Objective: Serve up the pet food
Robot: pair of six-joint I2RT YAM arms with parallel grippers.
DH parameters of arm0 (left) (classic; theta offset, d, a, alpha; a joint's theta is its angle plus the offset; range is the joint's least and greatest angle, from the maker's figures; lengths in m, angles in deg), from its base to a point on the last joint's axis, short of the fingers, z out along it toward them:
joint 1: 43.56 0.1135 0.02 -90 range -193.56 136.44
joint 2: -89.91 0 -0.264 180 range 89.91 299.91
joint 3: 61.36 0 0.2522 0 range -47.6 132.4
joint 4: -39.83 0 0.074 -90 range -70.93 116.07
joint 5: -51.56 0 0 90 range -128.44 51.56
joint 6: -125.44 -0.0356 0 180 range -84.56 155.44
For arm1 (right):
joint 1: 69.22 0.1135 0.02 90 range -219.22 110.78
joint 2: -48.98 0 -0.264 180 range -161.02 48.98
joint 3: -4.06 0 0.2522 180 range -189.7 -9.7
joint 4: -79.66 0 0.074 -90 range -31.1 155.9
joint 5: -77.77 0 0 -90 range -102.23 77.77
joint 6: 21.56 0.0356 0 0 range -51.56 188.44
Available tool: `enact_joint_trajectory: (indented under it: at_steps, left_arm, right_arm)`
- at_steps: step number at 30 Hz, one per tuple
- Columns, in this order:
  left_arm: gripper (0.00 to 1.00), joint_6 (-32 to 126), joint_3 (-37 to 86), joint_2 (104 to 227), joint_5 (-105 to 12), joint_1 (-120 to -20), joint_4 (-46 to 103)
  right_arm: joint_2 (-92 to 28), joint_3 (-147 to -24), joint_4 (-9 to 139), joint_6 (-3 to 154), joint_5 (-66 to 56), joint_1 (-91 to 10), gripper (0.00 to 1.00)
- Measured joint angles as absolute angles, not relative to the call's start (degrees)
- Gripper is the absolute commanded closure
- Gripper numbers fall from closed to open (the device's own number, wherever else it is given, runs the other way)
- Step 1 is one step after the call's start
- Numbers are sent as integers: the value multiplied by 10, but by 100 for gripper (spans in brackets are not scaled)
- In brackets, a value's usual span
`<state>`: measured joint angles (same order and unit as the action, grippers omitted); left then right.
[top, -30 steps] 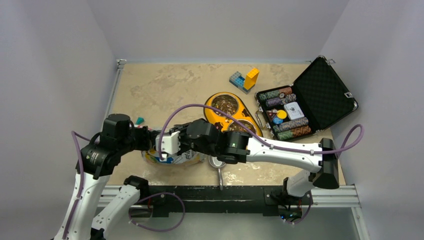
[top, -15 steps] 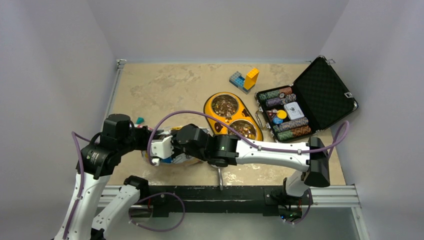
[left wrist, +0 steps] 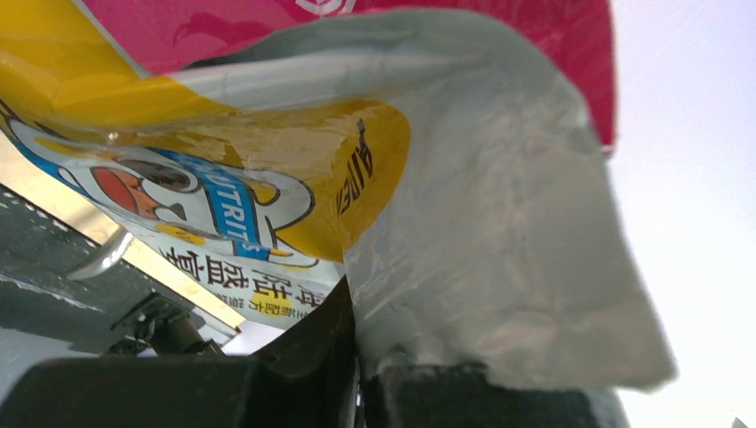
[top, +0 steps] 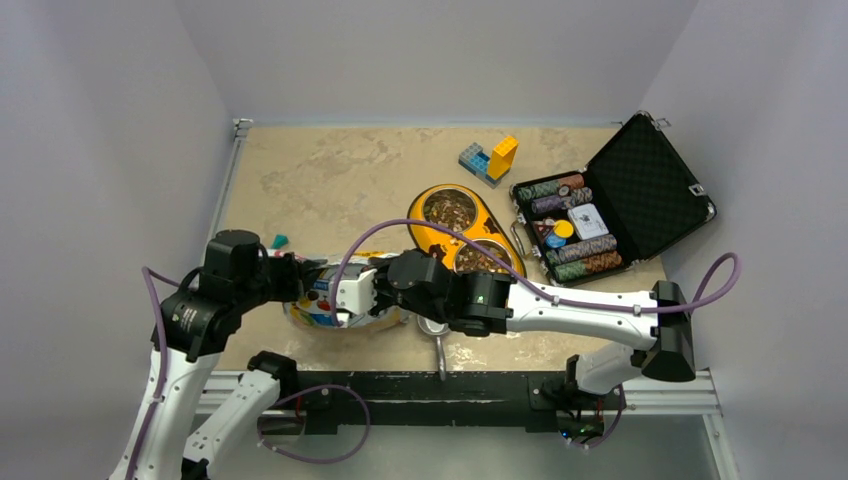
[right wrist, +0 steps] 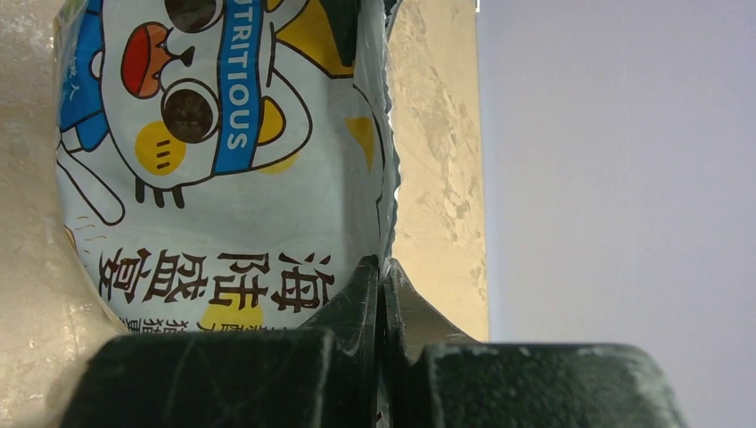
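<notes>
At the near edge of the table (top: 320,180), your left gripper (left wrist: 357,352) and right gripper (right wrist: 382,285) each pinch the bag (top: 318,306), while kibble (top: 449,210) already lies in both wells of the bowl (top: 418,234): serving looks nearly done.

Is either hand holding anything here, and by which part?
Both hands grip the pet food bag. The left hand pinches a crumpled flap at its edge; the right hand pinches its thin top edge.

My overhead feed is bright, evenly lit and sharp; on the left wrist the bag (left wrist: 267,178) glints against blown-out white.
</notes>
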<state>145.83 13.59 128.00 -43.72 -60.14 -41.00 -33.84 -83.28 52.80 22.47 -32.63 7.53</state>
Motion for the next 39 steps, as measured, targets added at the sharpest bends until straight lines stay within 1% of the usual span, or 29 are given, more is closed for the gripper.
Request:
enact_joint_trajectory:
  at_steps: [1,2,4,6,8,9,10,11,13,15,17,19,20,21,22,24,29,30,31,34,39]
  left_arm:
    - [76,1458,135,1281,-438,-601,-408]
    - [74,1457,135,1281,-443,-601,-406]
    - [73,1456,135,1285,-454,-602,-397]
    - [75,1456,134,1294,-463,-602,-389]
    - [80,1455,130,1301,-466,-602,-379]
    - [85,1454,127,1301,-466,-602,-376]
    - [94,1454,124,1300,-466,-602,-373]
    - [100,1454,121,1299,-466,-602,-370]
    - [100,1455,116,1295,-465,-602,-366]
    - [100,1455,115,1295,-462,-603,-363]
    - [100,1454,116,1297,-458,-604,-363]
    - [100,1454,117,1299,-456,-604,-364]
    - [100,1455,118,1299,-455,-605,-364]
    - [100,1456,117,1299,-455,-605,-362]
    - [100,1457,117,1300,-455,-605,-361]
    - [100,1459,118,1301,-454,-605,-360]
    - [100,1459,121,1304,-446,-605,-359]
    - [93,1458,122,1304,-444,-605,-359]
    - [89,1458,122,1304,-442,-605,-361]
    - [80,1456,124,1299,-426,-605,-369]
    - [77,1437,162,1293,-352,-605,-430]
  right_arm:
    - [-338,-833,528,228,-327,75,100]
    - [-339,-833,527,231,-328,75,100]
    - [-342,-841,517,244,-329,73,100]
    - [-349,-857,503,257,-327,71,100]
    - [-356,-872,491,266,-329,71,100]
    - [-359,-876,487,268,-330,71,100]
    - [-361,-880,484,270,-332,71,100]
    - [-362,-884,480,272,-333,71,98]
    - [-362,-886,475,276,-334,71,79]
    - [-362,-886,474,283,-339,71,65]
    - [-355,-883,479,291,-348,67,62]
    - [-333,-866,492,303,-350,56,63]
    - [-320,-856,496,311,-348,49,65]
    - [-311,-850,496,316,-345,45,69]
    - [-304,-846,496,322,-342,42,78]
    - [-302,-844,495,330,-338,41,100]
    - [-310,-846,490,338,-338,41,100]
    - [-310,-846,490,339,-337,41,100]
    - [-310,-846,490,340,-337,41,100]
    - [-308,-846,489,340,-333,41,100]
    - [-305,-846,487,340,-323,37,100]
